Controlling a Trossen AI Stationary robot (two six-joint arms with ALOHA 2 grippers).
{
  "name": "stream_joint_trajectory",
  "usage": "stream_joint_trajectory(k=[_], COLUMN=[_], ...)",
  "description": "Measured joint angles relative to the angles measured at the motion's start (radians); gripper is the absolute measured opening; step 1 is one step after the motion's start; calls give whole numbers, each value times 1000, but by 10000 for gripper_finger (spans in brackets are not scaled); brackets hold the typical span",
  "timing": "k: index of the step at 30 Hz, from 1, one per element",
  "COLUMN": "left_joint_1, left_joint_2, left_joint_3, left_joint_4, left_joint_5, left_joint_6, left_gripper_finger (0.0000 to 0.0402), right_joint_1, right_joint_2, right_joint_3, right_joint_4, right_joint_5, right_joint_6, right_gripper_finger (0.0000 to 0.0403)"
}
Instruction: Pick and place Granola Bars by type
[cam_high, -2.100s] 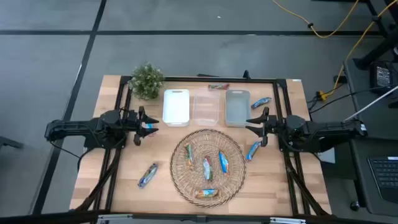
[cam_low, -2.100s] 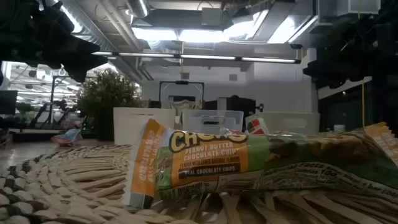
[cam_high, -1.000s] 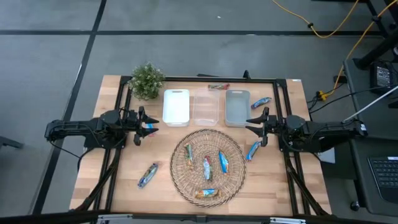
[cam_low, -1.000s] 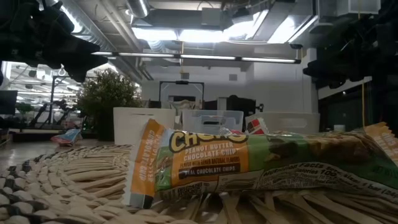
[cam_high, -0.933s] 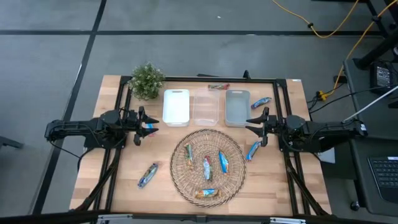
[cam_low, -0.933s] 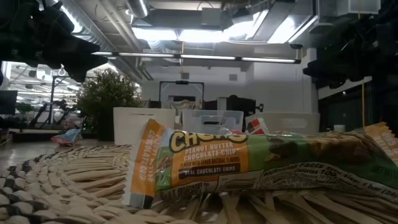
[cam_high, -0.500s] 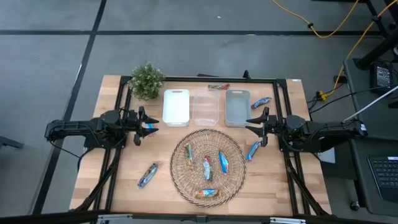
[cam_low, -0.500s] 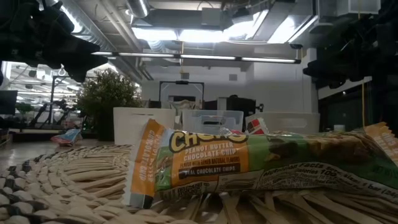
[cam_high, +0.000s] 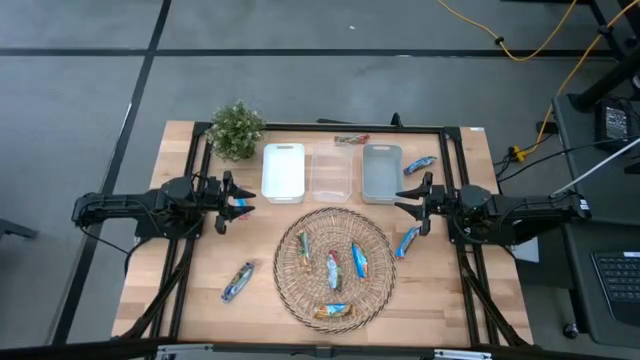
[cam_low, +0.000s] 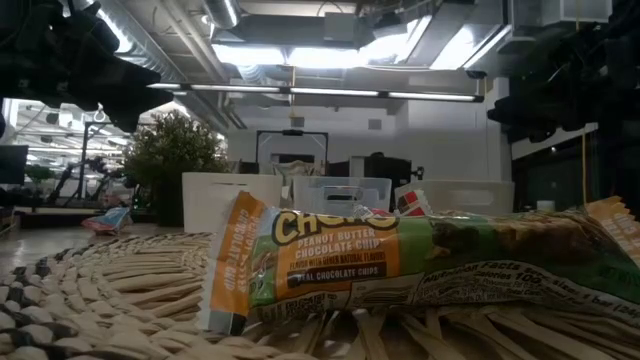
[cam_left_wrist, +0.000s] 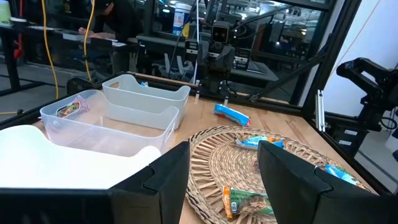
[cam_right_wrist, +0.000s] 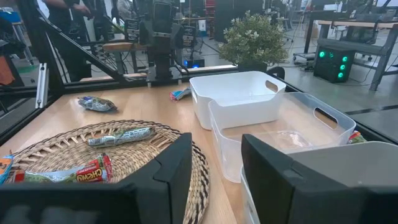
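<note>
The bars (cam_high: 332, 270) lay scattered: four on the wicker tray (cam_high: 290, 285) at the centre of the tabletop (cam_high: 190, 270), namely a green one (cam_high: 303, 244), two blue ones side by side in the middle, and an orange-green one (cam_high: 334, 311) at the near rim. Others lay off the tray: one blue bar (cam_high: 237, 281) on the bare wood to the left, one (cam_high: 407, 241) just right of the tray, one (cam_high: 420, 165) right of the grey bin (cam_high: 381, 172), one (cam_high: 351, 139) behind the clear bin (cam_high: 333, 171), and one beside the left gripper (cam_high: 236, 201). The white bin (cam_high: 283, 172) appeared empty. Both grippers were spread and held nothing; the left gripper hung over the left side of the tabletop, the right gripper (cam_high: 410, 203) over the right side, each facing inward toward the tray. In the low view the orange-green bar (cam_low: 400, 260) rested on the weave with crinkled, glossy film and flat crimped ends. Judged from this, each bar would be light and slim, with a slippery wrapper over a moderately firm core that could crumble under hard pressure. The recommended hold would be across the narrow width at mid-length, jaws set square to the long axis, with gentle force. The crimped ends should be avoided, as thin film there would likely fold and slip. On the tray, the uneven weave could catch a fingertip.
</note>
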Motion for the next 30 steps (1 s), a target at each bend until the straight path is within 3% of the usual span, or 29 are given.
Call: stream_joint_trajectory(k=[14,21,30], left_joint_1=[0,1,1], left_joint_2=[0,0,6], left_joint_3=[0,0,0], left_joint_4=[0,2,9], left_joint_5=[-2,-110,-170], left_joint_6=[0,0,54], left_gripper_finger=[182,182,182], right_joint_1=[0,0,0], right_joint_2=[0,0,0], right_joint_3=[0,0,0], right_joint_4=[-8,-7,-4], right_joint_5=[-6,-5,25], right_joint_6=[-76,-75,-45], right_gripper_finger=[142,142,142])
